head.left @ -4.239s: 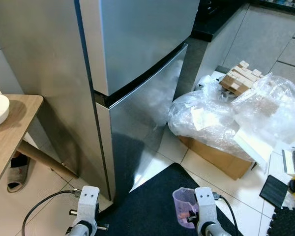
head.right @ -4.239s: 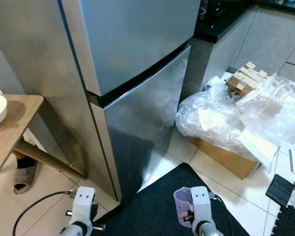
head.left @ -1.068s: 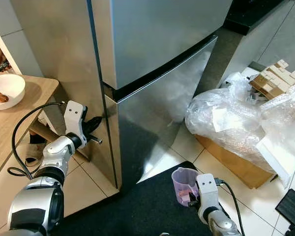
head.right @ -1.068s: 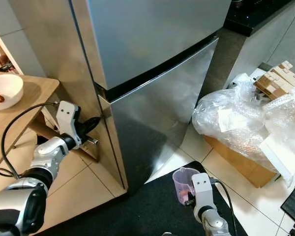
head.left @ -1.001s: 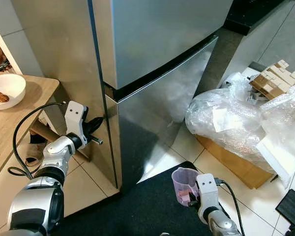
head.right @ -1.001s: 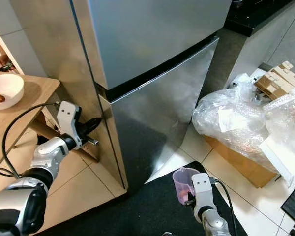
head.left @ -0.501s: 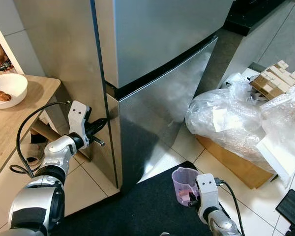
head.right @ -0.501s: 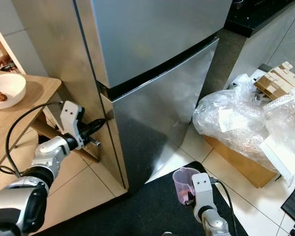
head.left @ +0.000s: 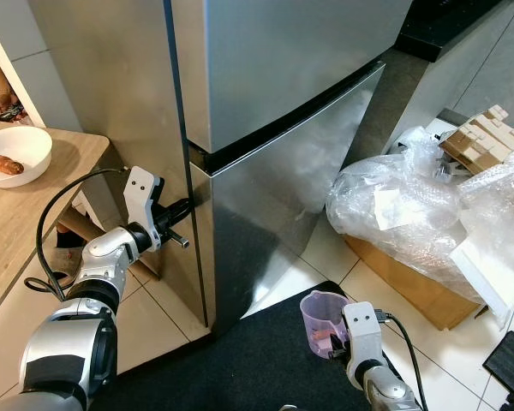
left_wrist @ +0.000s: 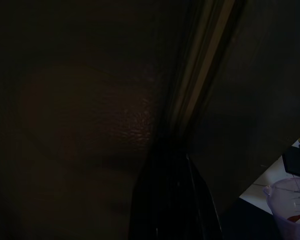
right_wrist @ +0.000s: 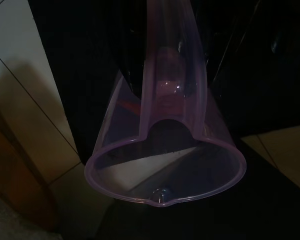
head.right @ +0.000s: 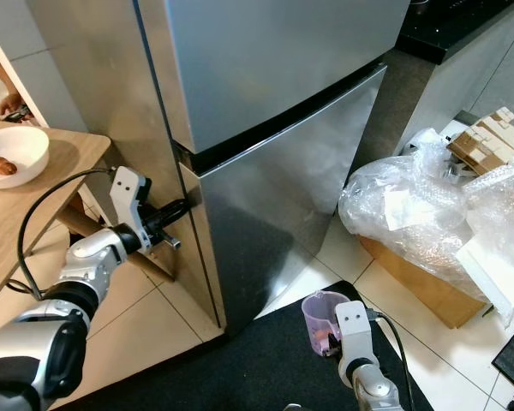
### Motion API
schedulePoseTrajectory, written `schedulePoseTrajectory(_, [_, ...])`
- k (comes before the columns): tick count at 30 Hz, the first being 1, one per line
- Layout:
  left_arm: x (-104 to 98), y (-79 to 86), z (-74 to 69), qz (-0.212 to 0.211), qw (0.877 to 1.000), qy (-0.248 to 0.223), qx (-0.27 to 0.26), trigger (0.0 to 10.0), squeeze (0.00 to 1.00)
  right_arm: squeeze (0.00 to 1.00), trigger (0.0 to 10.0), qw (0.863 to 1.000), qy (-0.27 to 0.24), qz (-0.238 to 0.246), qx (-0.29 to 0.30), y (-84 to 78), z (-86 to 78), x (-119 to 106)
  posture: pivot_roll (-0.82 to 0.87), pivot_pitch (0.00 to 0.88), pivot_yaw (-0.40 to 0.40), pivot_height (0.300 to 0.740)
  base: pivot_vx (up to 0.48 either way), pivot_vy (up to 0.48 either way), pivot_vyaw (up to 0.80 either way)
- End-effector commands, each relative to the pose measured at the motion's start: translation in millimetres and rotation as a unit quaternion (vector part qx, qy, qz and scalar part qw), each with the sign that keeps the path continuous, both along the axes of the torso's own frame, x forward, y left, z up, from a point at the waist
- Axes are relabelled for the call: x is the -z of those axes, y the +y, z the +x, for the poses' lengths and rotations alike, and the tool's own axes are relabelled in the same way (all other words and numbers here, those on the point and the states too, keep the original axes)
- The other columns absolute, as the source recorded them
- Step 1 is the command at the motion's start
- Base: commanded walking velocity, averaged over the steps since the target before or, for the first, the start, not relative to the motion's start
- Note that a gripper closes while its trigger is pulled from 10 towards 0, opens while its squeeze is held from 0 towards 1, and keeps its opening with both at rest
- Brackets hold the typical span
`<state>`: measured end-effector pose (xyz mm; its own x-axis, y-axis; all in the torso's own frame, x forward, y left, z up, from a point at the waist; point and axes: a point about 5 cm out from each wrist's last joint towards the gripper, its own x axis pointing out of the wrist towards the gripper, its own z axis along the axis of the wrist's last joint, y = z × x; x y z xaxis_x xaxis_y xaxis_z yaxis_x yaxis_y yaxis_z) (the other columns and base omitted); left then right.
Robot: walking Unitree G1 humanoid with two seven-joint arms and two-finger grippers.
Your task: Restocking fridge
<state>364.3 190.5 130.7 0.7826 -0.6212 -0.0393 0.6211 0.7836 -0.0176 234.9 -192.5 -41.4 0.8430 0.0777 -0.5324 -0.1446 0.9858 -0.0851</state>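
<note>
**Left gripper at fridge door seam; cup held low on the right**

The fridge (head.left: 265, 111) stands shut, both steel doors flush. The left gripper (head.left: 182, 208) is reached out level to the left edge of the lower door (head.left: 283, 188), its black fingers laid against the dark seam where the upper door ends. Whether those fingers are spread or pressed together cannot be told; they are seen side-on from the head, and the left wrist view is nearly black, with a pale strip of the door edge, the fingers' dark outline, and the cup and some tiles made out. The placement is judged to be for catching the door's edge so it can be pulled open, since no handle is visible on the door face.

The right gripper (head.right: 333, 345) is held low before the robot, above the black mat (head.left: 240, 360), and is closed on the handle of a clear purple measuring cup (head.left: 324, 318). The cup is kept upright with its mouth up, judged so that whatever reddish thing lies in its bottom is not tipped out; what that is cannot be made out. The cup is well apart from the fridge, so it is taken as the item waiting to be stocked.

To the left, a wooden table (head.left: 17, 214) carries a white bowl (head.left: 13, 157). To the right, a plastic-wrapped cardboard box (head.left: 411, 223) sits on the tiles.
</note>
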Motion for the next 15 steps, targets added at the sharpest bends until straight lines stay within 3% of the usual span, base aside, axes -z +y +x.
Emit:
schedulePoseTrajectory(1, [-1, -16.0, 1.9, -0.001, 1.0, 0.0, 0.029, 10.0, 0.0, 0.0, 10.0, 1.0, -0.003, -0.001, 0.006, -3.6, -1.7, 0, -0.14, 0.137, -0.026, 0.74, 0.0, 0.0, 0.0])
schedulePoseTrajectory(9, [5, -41.0, 0.9, -0.013, 0.997, 0.023, 0.078, 10.0, 0.0, 0.0, 10.0, 1.0, -0.003, -0.001, 0.007, -4.0, -2.8, 1, -0.15, 0.141, -0.017, 0.74, 0.0, 0.0, 0.0])
schedulePoseTrajectory(15, [5, -48.2, 0.9, -0.023, 0.996, 0.025, 0.086, 10.0, 0.0, 0.0, 10.0, 1.0, -0.003, 0.0, 0.009, -4.3, -3.5, 1, -0.15, 0.139, -0.01, 0.74, 0.0, 0.0, 0.0])
